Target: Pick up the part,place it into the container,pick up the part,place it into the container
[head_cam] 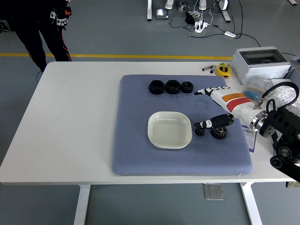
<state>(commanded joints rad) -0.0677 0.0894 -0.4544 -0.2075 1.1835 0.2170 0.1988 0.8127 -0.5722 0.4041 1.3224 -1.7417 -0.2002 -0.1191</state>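
Far left, top: person (40,18) standing off the table (75,117), hands clear of it. Blue mat (136,154) at centre, three black nuts (172,86) in a row along its far part. White dish (169,130) empty, nothing yet placed. Just right of dish: small gear (200,131) and larger gear (218,132), side by side on the mat. Right hand (216,108) over both, thumb (214,123) still well above them, fingers (206,91) extended, holding nothing. First pickup apparently under way; next probably needs closing on one gear. Orange label on wrist, print unreadable. Left arm unseen.
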